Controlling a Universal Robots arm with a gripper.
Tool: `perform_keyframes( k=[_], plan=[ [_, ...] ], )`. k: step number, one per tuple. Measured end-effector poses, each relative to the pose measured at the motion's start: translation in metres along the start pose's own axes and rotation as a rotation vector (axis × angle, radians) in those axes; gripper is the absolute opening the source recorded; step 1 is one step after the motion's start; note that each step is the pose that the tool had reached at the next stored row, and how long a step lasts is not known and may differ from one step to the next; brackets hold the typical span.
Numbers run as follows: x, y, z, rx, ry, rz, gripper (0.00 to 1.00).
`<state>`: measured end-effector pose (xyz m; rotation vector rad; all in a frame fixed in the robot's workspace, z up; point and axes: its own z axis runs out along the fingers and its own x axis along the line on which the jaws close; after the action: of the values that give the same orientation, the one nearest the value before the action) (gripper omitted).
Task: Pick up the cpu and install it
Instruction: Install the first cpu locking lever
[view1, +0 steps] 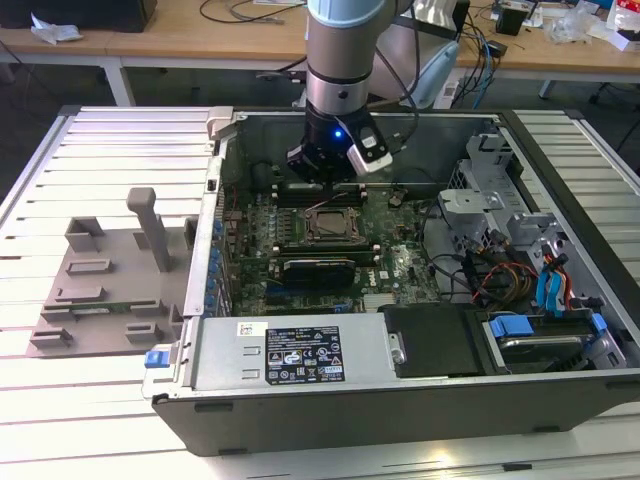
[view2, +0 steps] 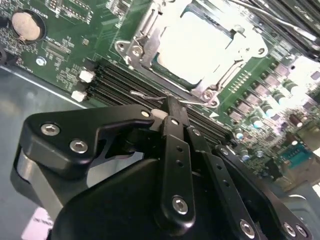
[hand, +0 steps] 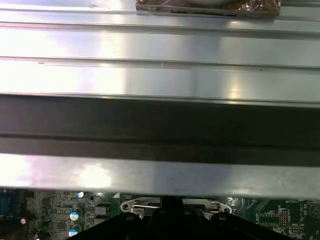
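Observation:
The cpu (view2: 199, 41) lies flat inside the metal-framed socket (view2: 145, 30) on the green motherboard (view1: 395, 262), its silvery top glaring bright in the second wrist view. My gripper (view2: 168, 106) hovers just beside the socket, over the black memory slots (view2: 112, 82), fingers closed together with nothing between them. A thin wire lever (view2: 145, 95) runs along the socket's edge near the fingertips. In the exterior view the gripper (view1: 330, 172) hangs inside the open computer case, just behind the socket (view1: 328, 225).
The case wall (hand: 160, 80) stands close to the gripper. A long grey box (view1: 290, 352) with a label lines the case's front edge. Drive cages and cables (view1: 510, 270) fill the exterior view's right. A grey plastic parts holder lies outside on the slatted table.

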<state>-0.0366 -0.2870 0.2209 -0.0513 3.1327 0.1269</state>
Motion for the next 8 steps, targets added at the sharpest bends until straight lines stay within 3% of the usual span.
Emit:
perform_keyframes(
  k=[4,8],
  plan=[
    [-0.0111,-0.0009,0.007,-0.0001,0.0035,0.0,0.11],
    [-0.0156,-0.0014,0.0117,0.0001,0.0043,0.0,0.11]
  ],
)
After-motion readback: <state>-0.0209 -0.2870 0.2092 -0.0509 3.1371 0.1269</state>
